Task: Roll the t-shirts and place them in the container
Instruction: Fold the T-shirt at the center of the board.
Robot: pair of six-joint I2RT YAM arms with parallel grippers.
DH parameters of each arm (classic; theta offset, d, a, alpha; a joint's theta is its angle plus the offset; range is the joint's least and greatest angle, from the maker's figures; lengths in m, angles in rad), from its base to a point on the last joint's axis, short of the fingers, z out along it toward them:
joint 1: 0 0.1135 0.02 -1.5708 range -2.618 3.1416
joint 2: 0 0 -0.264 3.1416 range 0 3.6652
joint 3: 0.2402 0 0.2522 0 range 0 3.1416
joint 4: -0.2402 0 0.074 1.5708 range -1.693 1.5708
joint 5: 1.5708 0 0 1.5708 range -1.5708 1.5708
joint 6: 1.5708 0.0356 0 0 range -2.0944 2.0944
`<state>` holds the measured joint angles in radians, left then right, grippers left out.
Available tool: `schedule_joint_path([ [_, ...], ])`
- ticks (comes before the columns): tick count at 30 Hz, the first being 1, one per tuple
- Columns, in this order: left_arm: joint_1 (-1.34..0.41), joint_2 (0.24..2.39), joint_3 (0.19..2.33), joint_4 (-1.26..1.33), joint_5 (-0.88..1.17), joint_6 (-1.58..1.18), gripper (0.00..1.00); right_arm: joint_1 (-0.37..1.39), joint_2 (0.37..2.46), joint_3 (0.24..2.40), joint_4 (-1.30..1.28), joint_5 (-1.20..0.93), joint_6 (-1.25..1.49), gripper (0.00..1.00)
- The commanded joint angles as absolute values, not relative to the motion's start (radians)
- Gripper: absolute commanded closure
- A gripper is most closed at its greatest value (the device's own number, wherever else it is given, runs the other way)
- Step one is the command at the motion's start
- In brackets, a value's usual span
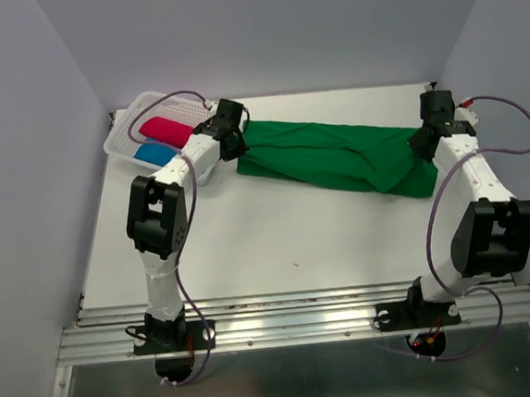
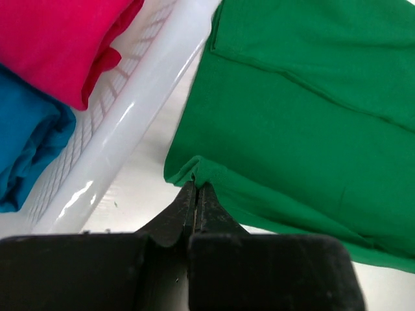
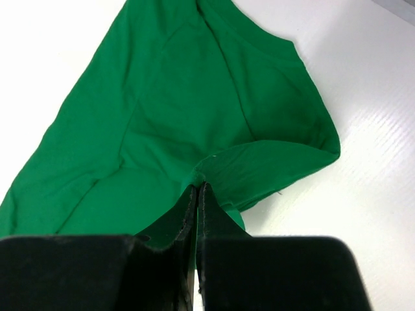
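Three t-shirts [image 1: 335, 155], one basket [image 1: 126, 120]

Green t-shirt [image 1: 335, 155] beside white basket [image 1: 120, 128] with pink t-shirt [image 1: 166, 130] and blue t-shirt [image 1: 154, 153].

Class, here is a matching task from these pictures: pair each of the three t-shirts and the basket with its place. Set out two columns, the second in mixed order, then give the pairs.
Column A
1 green t-shirt
2 crimson-pink t-shirt
3 blue t-shirt
4 white lattice basket

Column B
a in the basket, end nearer the arm bases
b at the table's far left corner
c spread on the table, pinched by the left fingers and right fingers
d in the basket, farther end

Pairs: 1-c; 2-d; 3-a; 4-b
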<state>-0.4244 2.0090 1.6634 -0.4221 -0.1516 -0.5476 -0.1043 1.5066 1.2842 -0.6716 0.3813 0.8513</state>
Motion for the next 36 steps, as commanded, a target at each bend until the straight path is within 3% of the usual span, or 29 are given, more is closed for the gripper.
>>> schedule_joint_path([
  [1,-0.411,2.043,1.749,-0.449,-0.176,-0.517,1.0,-0.107,1.566,1.365,-0.62,0.387,0.813,0.99],
  [36,-0.397,2.197,1.911,-0.474,-0.186,-0.439,1.0,-0.107,1.773,1.603,-0.603,0.396,0.765,0.99],
])
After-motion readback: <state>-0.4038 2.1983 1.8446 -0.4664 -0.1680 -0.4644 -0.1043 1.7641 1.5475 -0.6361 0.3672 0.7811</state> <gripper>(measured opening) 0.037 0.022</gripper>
